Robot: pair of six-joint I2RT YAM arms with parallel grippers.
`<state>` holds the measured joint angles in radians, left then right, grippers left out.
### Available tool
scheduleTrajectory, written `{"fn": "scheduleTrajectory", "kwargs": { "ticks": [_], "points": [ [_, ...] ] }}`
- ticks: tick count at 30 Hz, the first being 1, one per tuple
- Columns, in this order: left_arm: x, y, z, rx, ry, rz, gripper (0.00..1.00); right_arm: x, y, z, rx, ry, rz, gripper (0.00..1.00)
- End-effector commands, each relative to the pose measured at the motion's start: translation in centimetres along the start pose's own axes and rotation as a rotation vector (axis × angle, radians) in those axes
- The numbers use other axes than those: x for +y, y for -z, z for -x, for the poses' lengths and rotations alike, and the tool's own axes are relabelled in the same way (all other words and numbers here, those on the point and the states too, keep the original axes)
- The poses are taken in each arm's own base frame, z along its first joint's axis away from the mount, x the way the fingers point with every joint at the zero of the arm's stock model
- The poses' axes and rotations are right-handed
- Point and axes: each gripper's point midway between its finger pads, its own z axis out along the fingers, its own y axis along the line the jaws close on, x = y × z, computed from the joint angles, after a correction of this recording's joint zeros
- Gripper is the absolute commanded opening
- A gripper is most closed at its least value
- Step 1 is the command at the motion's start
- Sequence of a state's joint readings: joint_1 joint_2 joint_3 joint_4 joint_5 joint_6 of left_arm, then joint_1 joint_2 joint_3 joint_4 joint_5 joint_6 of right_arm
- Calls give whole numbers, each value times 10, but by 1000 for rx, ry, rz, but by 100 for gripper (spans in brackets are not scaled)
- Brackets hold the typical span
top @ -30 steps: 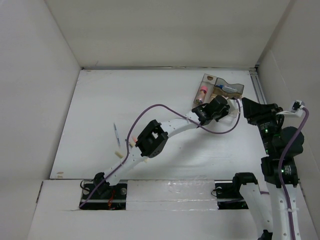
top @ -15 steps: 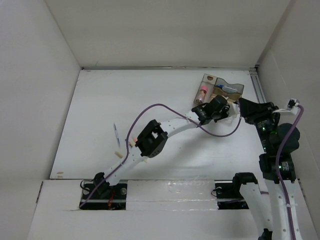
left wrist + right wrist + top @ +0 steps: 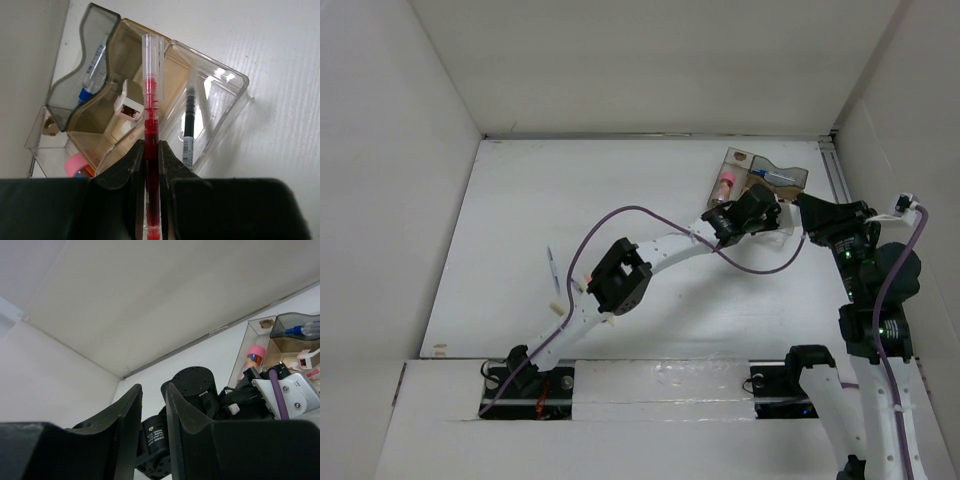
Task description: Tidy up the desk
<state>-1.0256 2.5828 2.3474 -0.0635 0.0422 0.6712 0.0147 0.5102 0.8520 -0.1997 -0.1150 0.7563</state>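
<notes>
The white desk (image 3: 570,190) holds a clear compartment tray (image 3: 792,180) at its far right. My left gripper (image 3: 763,207) reaches to the tray's near edge and is shut on a red pen (image 3: 151,100). The pen points out past the fingertips over the tray's compartments (image 3: 235,95). A black pen (image 3: 189,125) lies in the clear compartment beside it. My right gripper (image 3: 808,210) hovers just right of the left gripper, its jaws a narrow gap apart with nothing between them (image 3: 152,387).
The tray also holds a blue-tipped tube (image 3: 92,75), a small white dispenser (image 3: 127,102) and a pink item (image 3: 725,186). A white pen (image 3: 553,268) and a small cream piece (image 3: 556,305) lie at the desk's left. A metal rail (image 3: 837,180) runs along the right edge.
My left gripper has moved a little farther toward the tray with the red pen. My right arm has shifted slightly.
</notes>
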Motion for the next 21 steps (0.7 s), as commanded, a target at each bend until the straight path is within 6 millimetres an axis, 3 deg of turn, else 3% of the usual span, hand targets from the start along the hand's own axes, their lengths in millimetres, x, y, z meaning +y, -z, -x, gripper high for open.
{"fn": "scheduleTrajectory", "kwargs": {
  "ticks": [1, 4, 7, 9, 11, 15, 17, 21],
  "points": [
    [48, 29, 55, -119, -31, 117, 0, 25, 6, 16, -36, 8, 73, 31],
    [41, 27, 58, -136, -22, 81, 0, 23, 4, 13, -20, 4, 69, 31],
    [33, 23, 45, -102, -34, 60, 0, 23, 4, 13, -24, -3, 73, 31],
    [37, 22, 36, -85, -34, 68, 0, 25, 5, 14, -26, -4, 78, 31],
    [39, 21, 43, -118, -32, 82, 0, 25, 5, 14, -22, -6, 78, 31],
    [54, 14, 37, -137, -54, 157, 1, 28, 6, 17, -28, -4, 77, 31],
    [54, 10, 23, -108, -73, 192, 3, 29, 7, 19, -29, -1, 75, 31],
    [58, 5, 19, -129, -94, 249, 11, 30, 8, 19, -29, 0, 82, 31]
  ]
}}
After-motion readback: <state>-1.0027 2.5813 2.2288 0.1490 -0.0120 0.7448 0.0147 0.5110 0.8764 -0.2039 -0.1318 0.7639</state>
